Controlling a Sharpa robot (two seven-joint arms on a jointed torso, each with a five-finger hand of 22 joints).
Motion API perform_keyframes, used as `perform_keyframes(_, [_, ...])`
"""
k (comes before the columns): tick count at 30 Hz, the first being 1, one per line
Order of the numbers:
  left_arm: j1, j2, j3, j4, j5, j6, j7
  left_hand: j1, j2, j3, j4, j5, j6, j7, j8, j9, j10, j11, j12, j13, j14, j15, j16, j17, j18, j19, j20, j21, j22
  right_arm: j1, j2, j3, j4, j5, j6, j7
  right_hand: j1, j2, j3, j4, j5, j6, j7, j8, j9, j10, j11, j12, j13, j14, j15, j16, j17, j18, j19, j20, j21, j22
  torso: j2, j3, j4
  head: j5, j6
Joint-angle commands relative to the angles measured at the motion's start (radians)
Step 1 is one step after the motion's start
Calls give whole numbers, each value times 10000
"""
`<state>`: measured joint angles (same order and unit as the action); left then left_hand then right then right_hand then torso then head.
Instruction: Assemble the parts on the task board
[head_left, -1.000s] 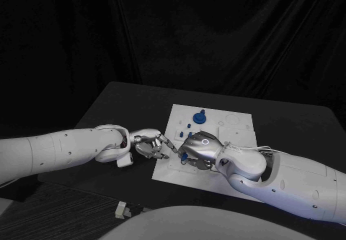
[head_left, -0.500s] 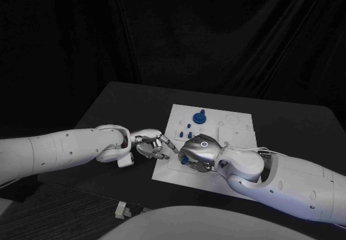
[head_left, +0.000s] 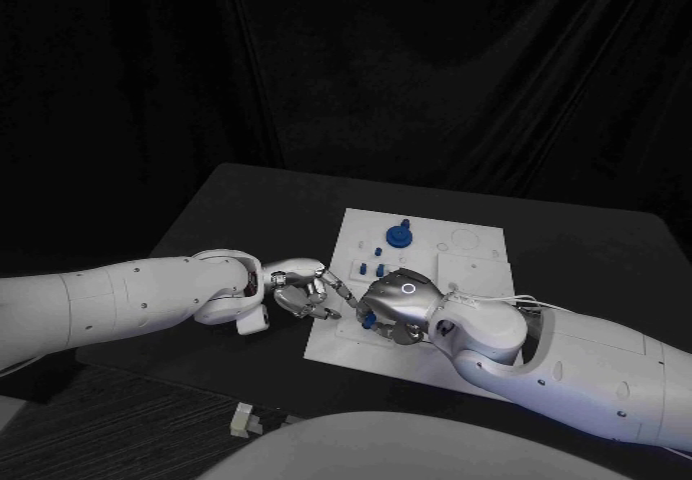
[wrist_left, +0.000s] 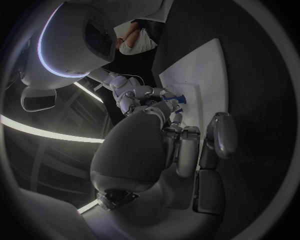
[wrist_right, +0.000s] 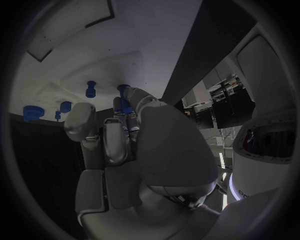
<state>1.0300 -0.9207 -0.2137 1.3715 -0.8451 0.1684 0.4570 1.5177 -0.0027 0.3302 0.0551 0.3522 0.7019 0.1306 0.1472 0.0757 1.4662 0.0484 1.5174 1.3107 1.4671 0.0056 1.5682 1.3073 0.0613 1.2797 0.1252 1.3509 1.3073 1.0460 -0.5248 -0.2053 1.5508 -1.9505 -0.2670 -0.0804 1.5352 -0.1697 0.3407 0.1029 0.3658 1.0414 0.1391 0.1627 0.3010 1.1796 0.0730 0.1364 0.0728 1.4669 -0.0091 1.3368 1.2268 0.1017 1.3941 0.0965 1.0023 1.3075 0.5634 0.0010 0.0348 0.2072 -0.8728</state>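
Note:
The white task board (head_left: 464, 262) lies mid-table. Several blue parts stand in its far left area: a large knobbed one (head_left: 397, 236) and smaller pegs (head_left: 376, 253), which the right wrist view shows as pegs (wrist_right: 91, 89) and a wide cap (wrist_right: 30, 112). My right hand (head_left: 398, 305) is low over the board's near left part and pinches a small blue part (wrist_right: 123, 103) in its fingertips, tip down at the board (wrist_right: 94, 55); that part (wrist_left: 179, 98) is also blue in the left wrist view. My left hand (head_left: 303, 288) rests at the board's left edge with its fingers (wrist_left: 181, 150) curled, holding nothing.
The black table (head_left: 245, 215) runs out past the board on all sides. A small pale object (head_left: 245, 420) lies on the floor below the table's near edge. The two hands are close together at the board's left edge.
My right hand has shifted slightly down and left over the board's near part, still holding the blue part. The left hand has hardly moved.

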Motion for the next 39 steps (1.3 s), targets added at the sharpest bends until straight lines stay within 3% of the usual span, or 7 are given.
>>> perform_keyframes(1, [-12, 25, 5, 8, 41, 151, 38, -105, 29, 76, 7, 61, -48, -22, -52, -13, 125, 28, -53, 1923, 1037, 76, 26, 2635, 104, -70, -23, -60, 1671, -62, 0, -21, -34, -18, 236, -159, -239, -75, 92, 27, -337, -860, 80, -518, -219, -575, 207, -285, -62, -39, 195, -184, -210, 48, -230, 67, -345, 1188, 1, 0, 0, 0, 2])
perform_keyframes(10, [-12, 34, 5, -17, 41, 169, 8, -105, 29, 76, 7, 61, -48, -22, -52, -13, 125, 28, -53, 1923, 1037, 76, 26, 2635, 104, -70, -23, -60, 1671, -65, -89, -21, -23, -18, 251, -375, -686, -107, -1200, 181, -1604, -2854, -754, -970, -823, -2864, 599, -639, -38, -421, 409, -384, -616, 202, -676, 366, -1157, 990, 0, 2, -3, 16, 2])
perform_keyframes(18, [-12, 19, 5, -44, 41, 183, -97, -119, 32, 90, 11, 62, -51, -23, -54, -14, 115, 25, -60, 1916, 1037, 73, 26, 2635, 110, -94, -21, -76, 1664, 56, -505, -19, 339, -18, -254, -297, 85, -521, -2572, 1909, -2149, -3615, -1101, -950, -1213, -4065, 728, -208, -22, -670, 413, -495, -918, 280, -909, 388, -1694, 891, -6, 2, -2, 62, 2])
perform_keyframes(29, [-12, -34, 5, -87, 42, 104, -143, -129, 11, 99, 1, 61, -113, -29, -88, -27, 98, 22, -72, 1903, 1037, 71, 26, 2635, 118, -119, -19, -94, 1656, 1134, -1982, -19, 1446, 1148, -1688, 119, -529, -538, -2666, 1935, -2498, -3522, -1362, -872, -1289, -4013, 629, 308, 25, -618, 325, -408, -877, 238, -778, 313, -1465, 961, -6, 2, -2, 27, 2])
perform_keyframes(35, [-12, -102, 5, -143, 42, -53, -102, -140, -5, 106, -6, 57, -187, -44, -123, -40, 86, 15, -81, 1894, 1037, 68, 26, 2635, 120, -122, -17, -97, 1655, 1969, -3125, -20, 1818, 3222, -2355, 303, -1561, -258, -2591, 1931, -2277, -3234, -1395, -728, -1317, -3799, 623, 792, 68, -872, 412, -699, -1322, 317, -1033, 363, -2106, 822, -10, 3, -5, -38, 2])
perform_keyframes(38, [-12, -133, 5, -144, 42, -143, -51, -142, -7, 108, -7, 56, -191, -47, -127, -41, 92, 13, -77, 1899, 1037, 67, 26, 2635, 118, -116, -17, -92, 1657, 2225, -3547, -20, 1891, 4010, -2049, 84, -1762, 347, -2323, 1758, -2299, -2794, -1131, -517, -1273, -2426, 378, 1817, 476, -1281, 437, -1169, -1956, 426, -1383, 419, -2839, 654, -20, 0, -14, -55, 2])
perform_keyframes(39, [-12, -137, 5, -150, 42, -184, -16, -142, -7, 108, -7, 56, -191, -47, -127, -41, 92, 13, -77, 1899, 1037, 67, 26, 2635, 118, -116, -17, -92, 1657, 2299, -3695, -20, 1905, 4297, -1733, -128, -1803, 479, -2334, 1725, -2289, -1895, -780, -63, -1084, -945, -16, 3158, 1169, -2065, 221, -2013, -3000, 538, -1695, 300, -3384, 545, -15, 1, -9, -93, 2])
